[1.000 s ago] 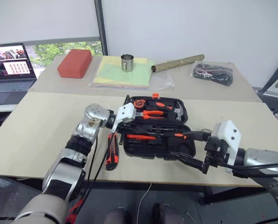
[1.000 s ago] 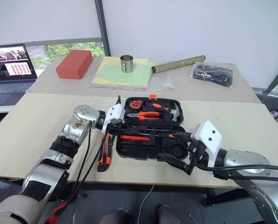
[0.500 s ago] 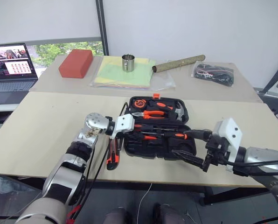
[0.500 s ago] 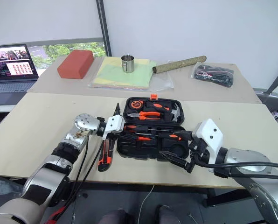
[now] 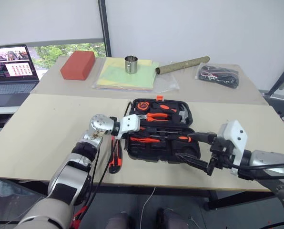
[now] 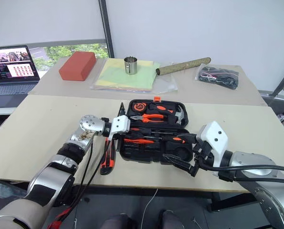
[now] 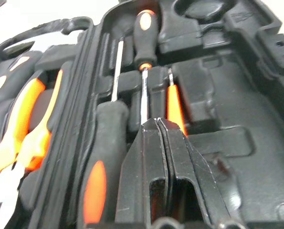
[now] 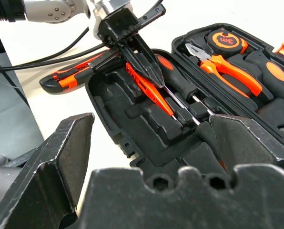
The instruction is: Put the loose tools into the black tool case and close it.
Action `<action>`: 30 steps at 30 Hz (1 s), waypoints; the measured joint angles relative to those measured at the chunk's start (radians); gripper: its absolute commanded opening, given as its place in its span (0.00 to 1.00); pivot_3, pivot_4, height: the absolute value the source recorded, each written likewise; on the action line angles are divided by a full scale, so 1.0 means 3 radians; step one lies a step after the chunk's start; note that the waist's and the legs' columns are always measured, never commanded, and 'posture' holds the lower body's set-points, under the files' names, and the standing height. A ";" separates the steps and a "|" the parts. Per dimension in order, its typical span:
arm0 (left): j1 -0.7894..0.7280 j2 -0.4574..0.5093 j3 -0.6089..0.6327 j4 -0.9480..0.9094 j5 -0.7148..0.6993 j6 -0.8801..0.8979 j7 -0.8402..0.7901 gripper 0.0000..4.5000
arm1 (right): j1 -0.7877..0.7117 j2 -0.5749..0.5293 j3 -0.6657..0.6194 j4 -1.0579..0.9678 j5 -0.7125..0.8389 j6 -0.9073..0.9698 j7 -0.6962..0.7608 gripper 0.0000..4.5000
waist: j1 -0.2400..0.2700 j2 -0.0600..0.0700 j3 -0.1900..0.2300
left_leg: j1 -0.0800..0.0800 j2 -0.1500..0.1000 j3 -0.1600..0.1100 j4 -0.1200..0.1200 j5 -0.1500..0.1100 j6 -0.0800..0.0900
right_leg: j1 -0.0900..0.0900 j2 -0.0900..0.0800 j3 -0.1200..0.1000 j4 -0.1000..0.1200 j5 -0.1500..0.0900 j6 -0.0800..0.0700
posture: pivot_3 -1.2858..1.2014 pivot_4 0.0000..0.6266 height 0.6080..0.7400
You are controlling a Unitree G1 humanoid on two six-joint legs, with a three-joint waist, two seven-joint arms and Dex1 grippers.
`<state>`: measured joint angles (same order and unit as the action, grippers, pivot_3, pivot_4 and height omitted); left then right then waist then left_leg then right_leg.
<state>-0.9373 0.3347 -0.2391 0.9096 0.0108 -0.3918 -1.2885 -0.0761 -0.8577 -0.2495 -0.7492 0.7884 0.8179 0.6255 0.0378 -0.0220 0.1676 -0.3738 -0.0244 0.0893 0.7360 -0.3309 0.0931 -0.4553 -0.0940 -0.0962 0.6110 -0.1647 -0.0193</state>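
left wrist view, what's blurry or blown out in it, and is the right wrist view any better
Left wrist view: the pliers at the edge are soft and glare to white at the tips, while the screwdriver further in the black tool case reads sharper. Right wrist view: the near right gripper is a dark out-of-focus mass, but the left gripper and tape measure are crisp.

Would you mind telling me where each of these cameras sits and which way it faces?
Left and right eye views: on the head, looking forward and down over the table; both arms show, either side of the open black tool case.
Left wrist view: along the shut left gripper, into the case's slots with screwdrivers and pliers.
Right wrist view: along the open right gripper, across the case toward the left gripper.
Shared: all four show the case; the utility knife shows in head and right wrist views.
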 measured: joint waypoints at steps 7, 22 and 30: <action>0.0047 -0.0010 0.0053 -0.0080 -0.0063 0.0012 -0.0071 0.02 | -0.0008 0.0000 -0.0002 0.0016 0.0038 0.0029 -0.0059 1.00 | -0.0002 0.0000 -0.0001 | -0.0001 0.0000 -0.0001 0.0000 0.0000 0.0000 | -0.0001 -0.0005 0.0001 -0.0001 0.0000 0.0000 | 0.52 0.24 1.00; 0.0162 0.0029 -0.0009 -0.0120 0.0067 -0.0425 0.0002 0.02 | 0.0035 0.0000 -0.0030 0.0014 0.0072 0.0060 -0.0099 1.00 | 0.0012 0.0000 -0.0001 | 0.0000 -0.0001 -0.0001 0.0003 0.0000 0.0000 | 0.0003 -0.0008 -0.0001 -0.0001 0.0002 0.0002 | 0.52 0.24 1.00; 0.0069 -0.0031 0.0062 0.0078 -0.0005 -0.0183 -0.0046 0.02 | 0.0070 0.0000 -0.0061 0.0008 0.0081 0.0066 -0.0100 1.00 | 0.0011 0.0000 -0.0002 | 0.0000 0.0000 -0.0001 0.0009 -0.0002 0.0004 | 0.0005 -0.0012 0.0002 -0.0001 0.0007 0.0006 | 0.52 0.24 1.00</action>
<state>-0.9165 0.3253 -0.2204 0.9329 0.0092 -0.4468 -1.3022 -0.0551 -0.8577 -0.2677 -0.7468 0.8127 0.8377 0.5954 0.0410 -0.0221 0.1669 -0.3738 -0.0245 0.0891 0.7386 -0.3315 0.0943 -0.4538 -0.0977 -0.0956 0.6108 -0.1625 -0.0174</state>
